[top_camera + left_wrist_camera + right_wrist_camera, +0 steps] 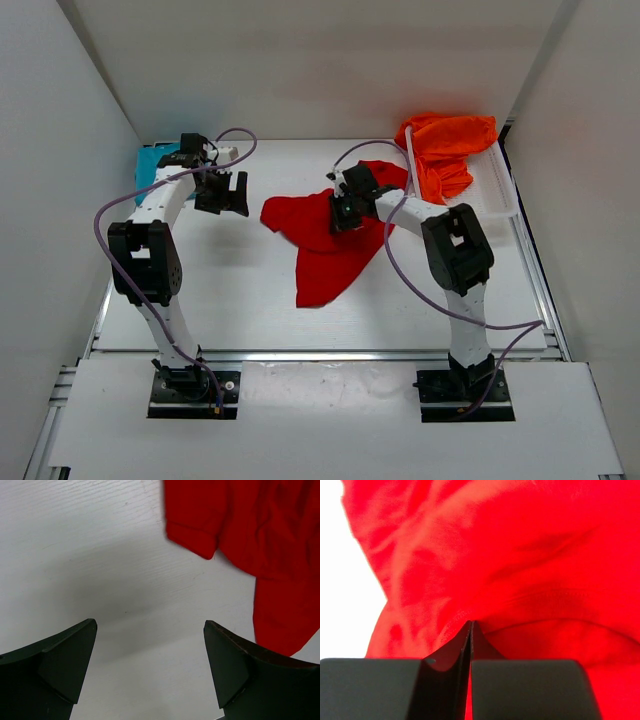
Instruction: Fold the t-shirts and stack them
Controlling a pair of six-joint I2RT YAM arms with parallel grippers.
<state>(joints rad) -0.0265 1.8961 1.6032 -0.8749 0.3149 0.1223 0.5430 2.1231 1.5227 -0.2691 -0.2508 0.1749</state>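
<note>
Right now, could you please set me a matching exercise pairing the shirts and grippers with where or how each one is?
Column one:
1. red t-shirt
2. orange t-shirt
3. left gripper
4. right gripper

Column two:
a. open over bare table
b. lying in the white basket
c. crumpled mid-table
d. shut on the red t-shirt

Pairs: 1-c; 2-b; 3-a; 4-d
</note>
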